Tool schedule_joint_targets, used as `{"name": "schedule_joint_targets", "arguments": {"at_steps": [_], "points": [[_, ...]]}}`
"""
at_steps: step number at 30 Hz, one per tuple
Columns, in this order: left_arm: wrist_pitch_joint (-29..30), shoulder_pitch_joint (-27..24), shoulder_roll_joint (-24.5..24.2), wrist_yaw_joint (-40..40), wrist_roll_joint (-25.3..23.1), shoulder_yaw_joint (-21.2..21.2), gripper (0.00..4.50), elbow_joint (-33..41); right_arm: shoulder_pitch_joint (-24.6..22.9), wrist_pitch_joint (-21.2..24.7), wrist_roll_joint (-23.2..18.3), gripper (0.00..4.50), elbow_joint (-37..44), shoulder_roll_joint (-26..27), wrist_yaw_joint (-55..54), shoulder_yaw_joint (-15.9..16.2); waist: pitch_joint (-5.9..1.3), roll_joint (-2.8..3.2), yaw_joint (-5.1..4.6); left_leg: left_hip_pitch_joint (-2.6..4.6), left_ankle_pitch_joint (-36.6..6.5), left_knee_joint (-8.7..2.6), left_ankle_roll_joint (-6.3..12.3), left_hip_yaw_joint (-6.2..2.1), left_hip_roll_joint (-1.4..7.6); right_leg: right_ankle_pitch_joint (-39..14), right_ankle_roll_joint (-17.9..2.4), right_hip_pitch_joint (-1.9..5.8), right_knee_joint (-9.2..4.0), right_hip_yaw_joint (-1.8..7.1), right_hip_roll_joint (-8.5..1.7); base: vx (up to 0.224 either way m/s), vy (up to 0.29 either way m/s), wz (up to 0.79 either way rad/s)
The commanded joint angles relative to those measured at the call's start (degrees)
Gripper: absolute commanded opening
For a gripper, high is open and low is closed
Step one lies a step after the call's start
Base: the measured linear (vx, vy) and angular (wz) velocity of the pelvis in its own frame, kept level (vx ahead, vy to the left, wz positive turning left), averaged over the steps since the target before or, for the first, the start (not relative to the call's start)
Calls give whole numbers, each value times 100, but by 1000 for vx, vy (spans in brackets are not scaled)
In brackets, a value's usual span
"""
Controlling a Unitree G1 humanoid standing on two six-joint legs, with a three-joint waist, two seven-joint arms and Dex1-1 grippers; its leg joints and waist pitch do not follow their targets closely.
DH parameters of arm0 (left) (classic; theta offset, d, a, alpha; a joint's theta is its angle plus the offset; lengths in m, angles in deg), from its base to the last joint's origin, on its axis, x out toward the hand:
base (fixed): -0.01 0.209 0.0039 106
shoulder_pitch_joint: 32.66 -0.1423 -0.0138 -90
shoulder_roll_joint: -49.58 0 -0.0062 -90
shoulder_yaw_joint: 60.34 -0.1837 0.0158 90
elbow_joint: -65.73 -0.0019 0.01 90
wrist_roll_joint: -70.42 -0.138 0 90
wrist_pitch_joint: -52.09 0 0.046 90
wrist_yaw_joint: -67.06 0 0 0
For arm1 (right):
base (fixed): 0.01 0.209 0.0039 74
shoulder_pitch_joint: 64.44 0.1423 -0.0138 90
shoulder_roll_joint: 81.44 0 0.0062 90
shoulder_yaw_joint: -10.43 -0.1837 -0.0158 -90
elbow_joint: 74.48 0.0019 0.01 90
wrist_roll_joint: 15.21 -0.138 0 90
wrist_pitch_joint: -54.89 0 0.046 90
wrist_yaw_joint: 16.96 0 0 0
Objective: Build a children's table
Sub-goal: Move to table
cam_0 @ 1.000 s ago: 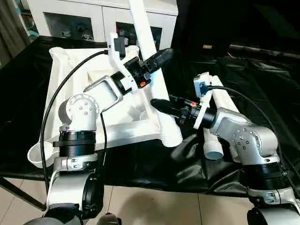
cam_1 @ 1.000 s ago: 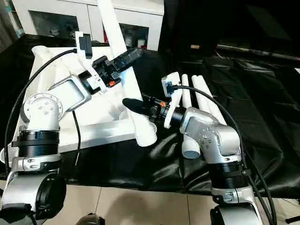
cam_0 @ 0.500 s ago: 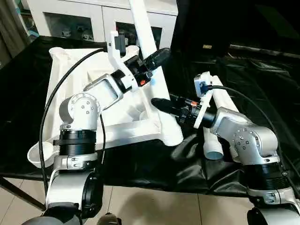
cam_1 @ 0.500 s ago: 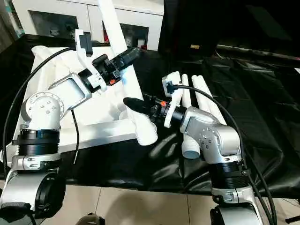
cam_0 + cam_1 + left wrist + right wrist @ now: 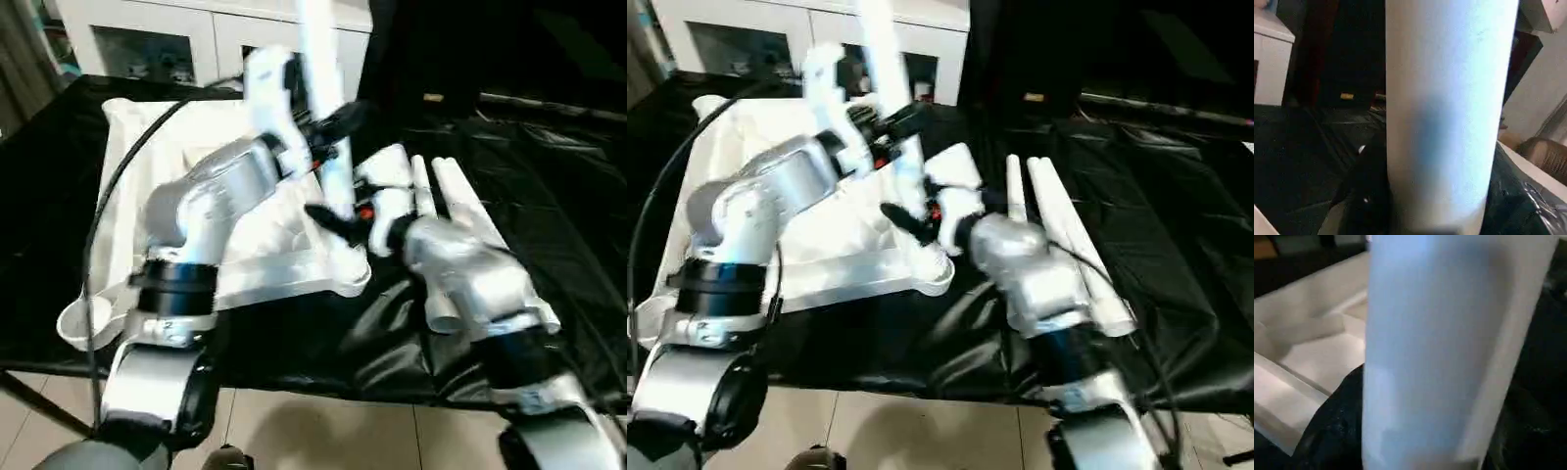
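white leg upright in the tabletop's near corner socket, both pincers on it

the leg [image 5: 321, 108] stands nearly upright from the rounded corner socket [image 5: 350, 276] at the near right corner of the upturned tabletop [image 5: 137, 147], which lies on the black-draped worktop [image 5: 549, 157]. the left pincer [image 5: 333, 127] meets the leg well above that socket and, from its wrist view, looks clamped around the shaft; the right pincer [image 5: 328, 217] is at the leg just above the socket, but i cannot tell whether its jaws are gripping or loosening. three spare legs [image 5: 446, 211] lie side by side just right of the socket. judging by looks, the leg is light, hollow, stiff plastic, smooth and tapered, so it may slip along the pincer; low hold near the socket steadies seating, a higher hold gives leverage.
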Motion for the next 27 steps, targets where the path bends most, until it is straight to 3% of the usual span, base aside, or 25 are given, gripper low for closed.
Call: {"name": "schedule_joint_targets", "arguments": {"at_steps": [1,4,10,11,12,13,15,16,19,22,25,26,27], "points": [[-36,96,-29,51,-87,-68,177,109,17,49,114,259,-108,-31,-189,-95,-433,76,-16,158,-844,-390,-446,-58,158,142,-963,251,-401,179,-357,0,0,0],[-20,55,-112,35,-147,-61,177,116,57,55,90,222,-174,63,-266,-213,-441,76,-23,161,-783,-387,-431,-59,158,290,-968,250,-384,174,-348,0,0,0],[-60,22,-201,-26,-241,-80,177,84,77,28,-43,193,-137,77,-114,-312,-440,81,-18,168,-801,-383,-408,-53,159,337,-984,246,-383,178,-348,0,0,0],[-162,6,-252,-175,-278,-133,177,87,56,34,-158,191,-69,77,40,-339,-438,82,-15,168,-812,-386,-405,-54,160,320,-983,246,-386,177,-349,0,0,0],[-179,-8,-278,-242,-275,-150,233,96,30,39,-284,189,-6,69,212,-358,-440,82,-9,169,-847,-388,-386,-55,162,279,-980,248,-388,175,-350,0,0,0],[-118,-32,-265,-455,-81,-91,247,109,-8,40,-419,189,85,44,413,-368,-436,87,-11,168,-864,-390,-385,-53,161,267,-986,246,-391,177,-351,0,0,0],[-164,-101,-268,-827,215,77,253,75,-197,89,-867,189,471,-149,1136,-383,-433,91,-1,165,-894,-389,-343,-55,164,282,-1004,257,-392,177,-347,0,0,0],[-164,-101,-268,-827,215,77,266,75,-197,89,-867,189,471,-149,1136,-383,-441,90,20,169,-843,-378,-296,-53,170,421,-1051,267,-382,177,-354,0,0,0],[-51,-239,-402,-1643,690,163,299,128,-350,245,-1371,189,739,-375,1805,-528,-438,73,19,155,-765,-374,-189,-44,150,480,-1195,275,-383,169,-346,0,0,0],[285,-408,-645,-2414,1054,-8,305,344,-458,524,-1769,189,967,-699,2410,-591,-436,87,21,162,-852,-382,-184,-48,174,271,-1257,272,-380,166,-358,0,0,0],[360,-386,-727,-2529,1027,-65,305,323,-484,616,-1910,189,1056,-833,2668,-618,-437,94,14,171,-886,-380,-188,-40,174,189,-1288,250,-386,165,-351,0,0,0],[360,-386,-727,-2529,1027,-65,275,323,-484,616,-1910,189,1056,-833,2668,-618,-437,94,14,171,-886,-380,-188,-40,174,189,-1288,250,-386,165,-351,0,0,0],[386,-350,-747,-2541,1020,-63,275,296,-501,673,-2008,189,1115,-903,2809,-640,-424,103,10,167,-970,-388,-219,-42,174,8,-1294,246,-406,166,-364,0,0,0]]}}
